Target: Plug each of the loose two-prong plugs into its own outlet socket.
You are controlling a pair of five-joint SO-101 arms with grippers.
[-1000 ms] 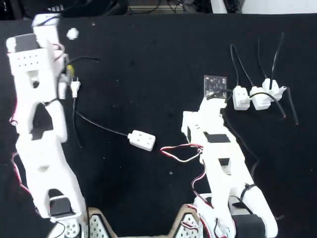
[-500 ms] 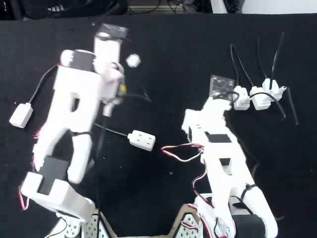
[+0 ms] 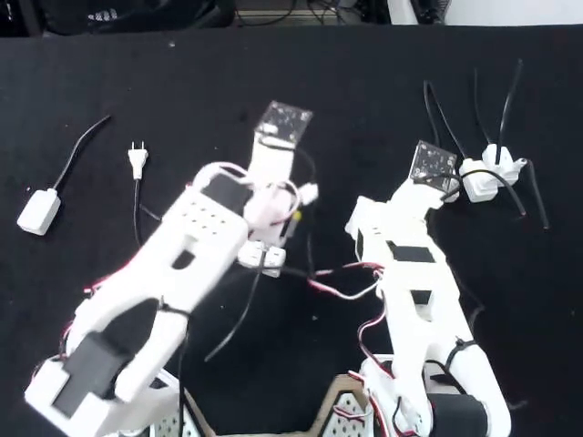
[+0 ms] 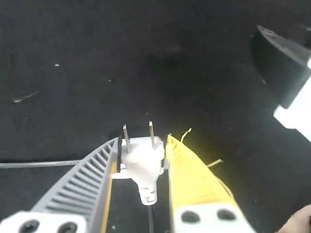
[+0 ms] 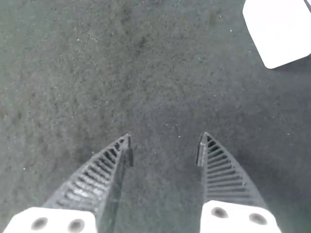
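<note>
Left gripper is clenching the white moulded two-prong plug at the high view's centre, prongs pointing forward; it is probably needing square alignment with the white rectangular outlet socket just beside it; right gripper is hanging spread open, right of centre.

White plug; left tool ribbed, one side grey, other yellow; table black.
</note>
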